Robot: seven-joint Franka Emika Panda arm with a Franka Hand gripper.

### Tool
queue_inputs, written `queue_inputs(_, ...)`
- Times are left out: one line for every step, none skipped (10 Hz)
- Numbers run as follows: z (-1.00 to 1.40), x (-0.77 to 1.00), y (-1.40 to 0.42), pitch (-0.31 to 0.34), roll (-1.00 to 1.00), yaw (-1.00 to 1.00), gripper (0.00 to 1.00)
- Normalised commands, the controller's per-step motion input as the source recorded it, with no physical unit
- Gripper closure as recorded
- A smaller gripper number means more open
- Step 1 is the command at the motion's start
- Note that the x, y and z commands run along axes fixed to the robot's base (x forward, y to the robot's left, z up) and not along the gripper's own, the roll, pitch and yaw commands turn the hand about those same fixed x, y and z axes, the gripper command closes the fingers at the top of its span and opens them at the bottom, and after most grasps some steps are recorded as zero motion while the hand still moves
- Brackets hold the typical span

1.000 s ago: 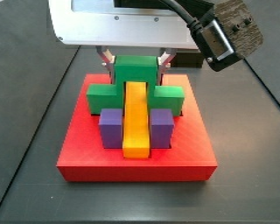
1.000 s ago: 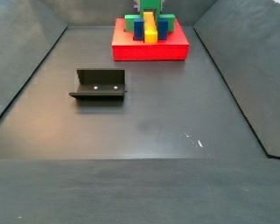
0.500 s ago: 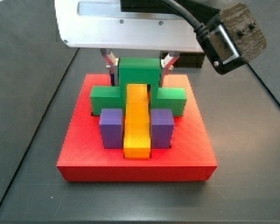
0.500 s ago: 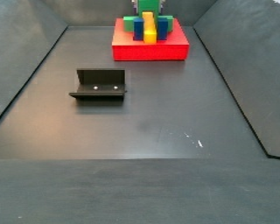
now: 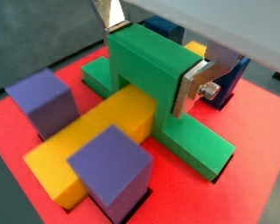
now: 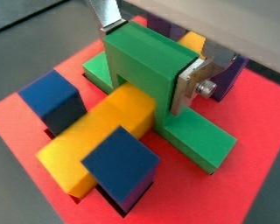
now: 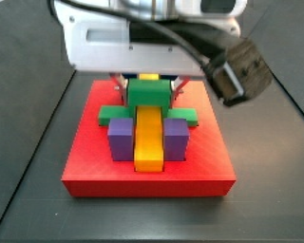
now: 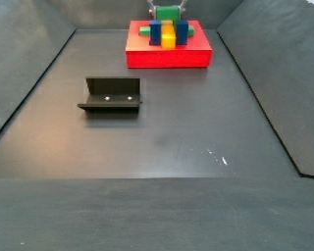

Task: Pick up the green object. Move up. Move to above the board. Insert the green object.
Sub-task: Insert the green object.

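The green object (image 7: 148, 99) sits low on the red board (image 7: 148, 163), its raised centre bridging the long yellow bar (image 7: 147, 139) and its side cubes down in the slot. My gripper (image 7: 148, 84) is directly above it, shut on the centre cube. In both wrist views the silver fingers (image 5: 192, 86) (image 6: 189, 87) press the green centre (image 5: 152, 70) (image 6: 149, 68) from two sides. Purple cubes (image 5: 45, 98) and blue cubes (image 6: 56, 98) flank the yellow bar (image 5: 94, 138). In a side view the board (image 8: 169, 56) stands at the far end of the floor.
The dark L-shaped fixture (image 8: 111, 95) stands on the floor left of centre, well in front of the board. Dark sloping walls (image 8: 23, 88) enclose the floor on both sides. The arm's white housing and black camera (image 7: 234, 68) hang over the board's back edge.
My gripper has moved down with the green object. The piece now sits lower over the yellow bar, its side cubes down in the board's slot.
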Motion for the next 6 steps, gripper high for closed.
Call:
queue_inputs(-0.42,-0.09,-0.09,-0.154,0.16,0.0,1.0)
queue_inputs(-0.3,-0.08,-0.08,-0.127,0.12,0.0,1.0)
queue_inputs(-0.02,-0.02,0.0,0.0,-0.02,0.0,1.0)
queue_inputs(-0.04,-0.03,0.0,0.0,0.0,0.0,1.0)
queue_inputs(-0.01,-0.05,0.0,0.0,0.0,0.0,1.0)
queue_inputs(0.0,-0.04,0.0,-0.004,0.0,0.0,1.0)
